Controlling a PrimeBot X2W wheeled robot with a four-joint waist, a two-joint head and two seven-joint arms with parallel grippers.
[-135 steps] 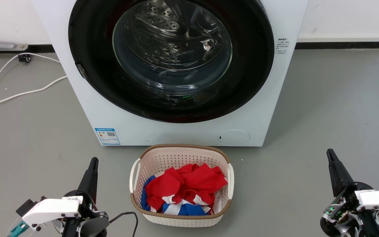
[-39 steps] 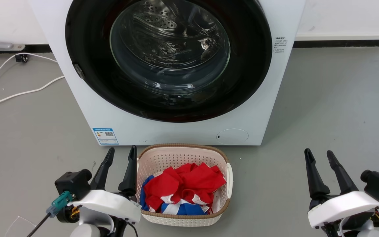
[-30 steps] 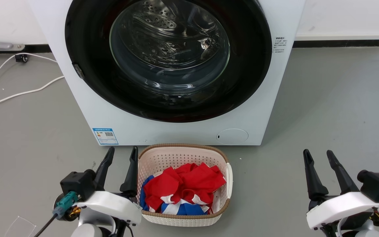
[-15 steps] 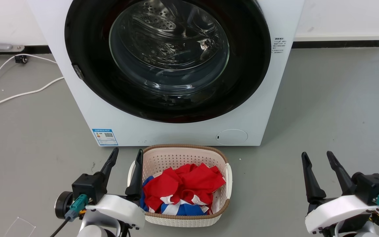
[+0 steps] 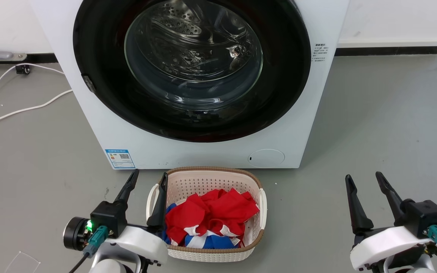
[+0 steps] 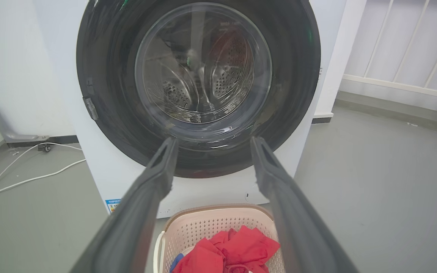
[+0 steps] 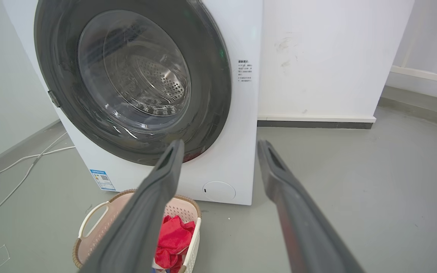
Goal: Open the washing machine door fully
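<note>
At the far left I am seeing two runs of white cable lying on the grey floor, near a small black plug by the wall. My left gripper is hanging low with its two fingers spread apart and nothing between them. In the head view its inner finger is crossing the left handle of the basket. One washing machine is standing straight ahead of me, and the washing machine door is sitting closed, flat against its front, with a small grey tab on its left rim. A blue sticker with a QR code is showing at the machine's lower left, its print too small for me to read. The single pale basket is standing just in front of the base, below the door, and is holding red and blue clothes. One round cap is showing at the lower right, and a second small label beside the door is unreadable. My right gripper is hanging with its fingers parted, holding nothing, well apart from the machine
</note>
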